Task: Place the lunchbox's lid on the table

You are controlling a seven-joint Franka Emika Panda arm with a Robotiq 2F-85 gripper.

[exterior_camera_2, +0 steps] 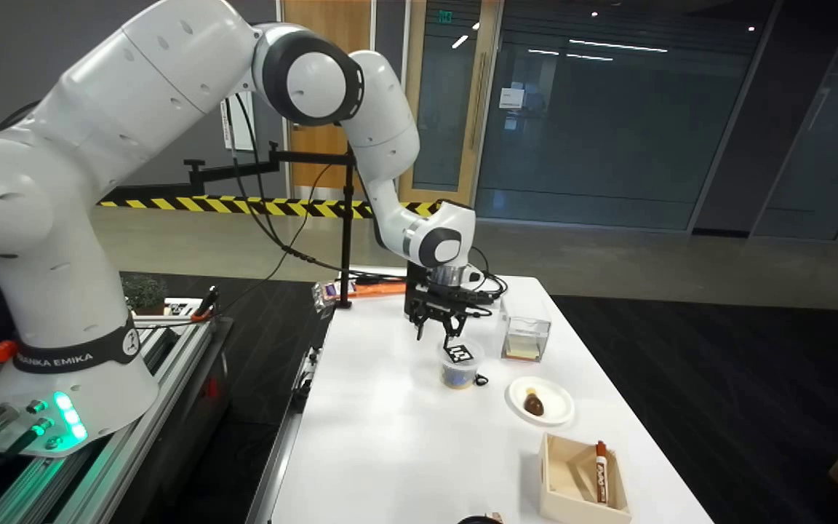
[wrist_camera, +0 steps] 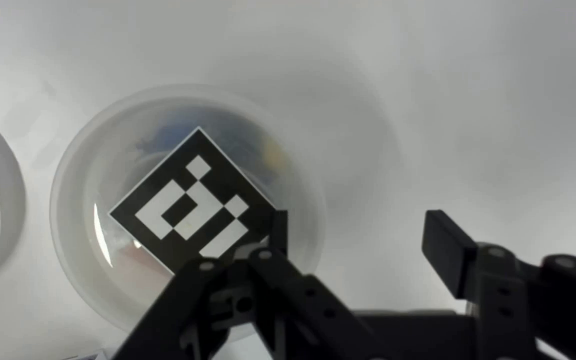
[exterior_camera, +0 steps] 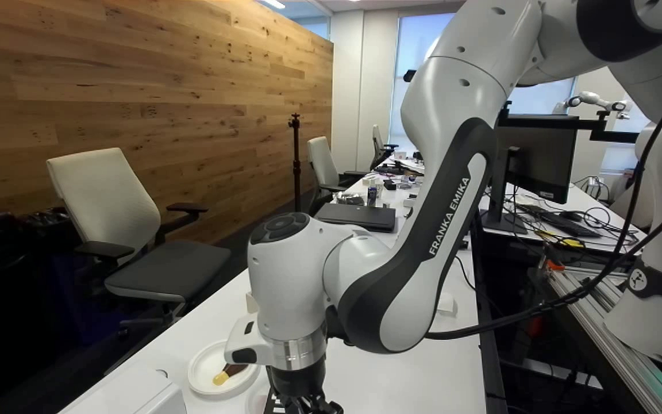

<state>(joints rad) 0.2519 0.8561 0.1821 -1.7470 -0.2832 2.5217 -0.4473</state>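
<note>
- The claw (wrist_camera: 360, 235) points down over the bench (exterior_camera_2: 390, 437), its jaws spread well apart, with white surface showing between them.
- The lid (wrist_camera: 195, 197), bearing a square black-and-white blocky pattern, sits on top of the lunchbox (exterior_camera_2: 457, 377), a round translucent tub standing upright on the bench.
- In the wrist view, one jaw overlaps the lid's edge and the other is off to the side, past the rim; whether the nearer jaw touches the lid, I cannot tell.
- Blue, yellow and reddish tones show through around the pattern.
- A small black object (exterior_camera_2: 481, 380) lies just beside the lunchbox.
- In both exterior views, a white plate (exterior_camera_2: 559, 400) rests near the lunchbox, carrying a brown-and-yellow item (exterior_camera_2: 534, 405).
- In an exterior view, a tan box (exterior_camera_2: 561, 507) stands on the far side of the plate from the lunchbox, with a marker (exterior_camera_2: 601, 473) leaning inside.
- A see-through box (exterior_camera_2: 528, 331) also stands near the lunchbox.
- An office chair (exterior_camera: 130, 213) stands next to the bench, before a wood-planked wall (exterior_camera: 164, 98).
</note>
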